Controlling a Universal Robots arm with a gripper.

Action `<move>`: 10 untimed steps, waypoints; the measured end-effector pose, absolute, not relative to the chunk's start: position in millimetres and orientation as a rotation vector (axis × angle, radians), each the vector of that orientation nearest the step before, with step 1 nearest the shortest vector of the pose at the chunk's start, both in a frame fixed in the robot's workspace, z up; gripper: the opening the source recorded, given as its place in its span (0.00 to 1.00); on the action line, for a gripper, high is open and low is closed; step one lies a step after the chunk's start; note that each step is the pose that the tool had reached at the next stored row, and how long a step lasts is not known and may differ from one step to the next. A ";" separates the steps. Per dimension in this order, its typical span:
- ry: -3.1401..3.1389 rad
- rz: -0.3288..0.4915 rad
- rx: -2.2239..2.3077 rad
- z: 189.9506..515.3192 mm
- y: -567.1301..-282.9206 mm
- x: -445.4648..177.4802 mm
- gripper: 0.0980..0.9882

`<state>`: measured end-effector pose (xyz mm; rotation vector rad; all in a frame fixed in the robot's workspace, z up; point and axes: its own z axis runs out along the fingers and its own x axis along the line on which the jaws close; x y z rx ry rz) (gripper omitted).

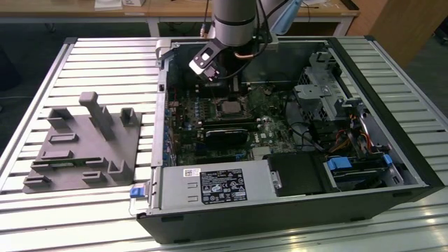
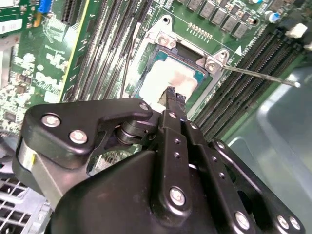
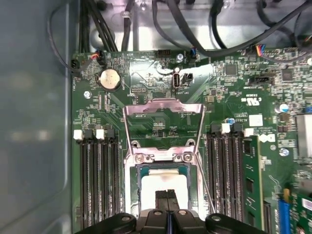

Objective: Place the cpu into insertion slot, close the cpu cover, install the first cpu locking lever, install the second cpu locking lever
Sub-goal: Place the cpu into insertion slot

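The cpu [image 3: 163, 184], a pale square chip, lies flat in the insertion slot [image 3: 132, 187] on the green board; it also shows in the second wrist view [image 2: 168, 78]. The cpu cover [image 3: 163, 103], a thin silvery frame, stands swung open beyond the slot. A thin locking lever [image 2: 258, 75] sticks out, unlatched, beside the socket. My gripper [image 3: 167, 196] hovers just over the chip's near edge, its black fingers [image 2: 170, 97] pressed together with nothing between them. In the exterior view the gripper [image 1: 218, 84] hangs inside the open case above the slot [image 1: 230, 107].
Long black memory slots [image 3: 97, 180] flank the socket on both sides. Cables [image 3: 219, 29] run along the board's far edge. A drive cage [image 1: 326, 89] and a power supply [image 1: 217, 186] fill the case. A grey fixture block [image 1: 84, 144] sits on the slatted table at the exterior view's left.
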<state>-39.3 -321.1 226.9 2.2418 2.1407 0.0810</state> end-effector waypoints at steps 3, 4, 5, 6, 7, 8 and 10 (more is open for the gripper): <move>2.140 0.082 2.241 235.3 -321.1 -39.2 0.01; 2.140 0.082 2.241 238.1 -321.1 -39.3 0.01; 2.140 0.082 2.241 240.9 -321.1 -39.3 0.01; 2.140 0.083 2.241 243.6 -321.1 -39.3 0.01; 2.140 0.083 2.241 246.1 -321.1 -39.3 0.01; 2.140 0.084 2.240 248.4 -321.1 -39.3 0.01; 2.139 0.084 2.240 252.7 -321.1 -39.3 0.01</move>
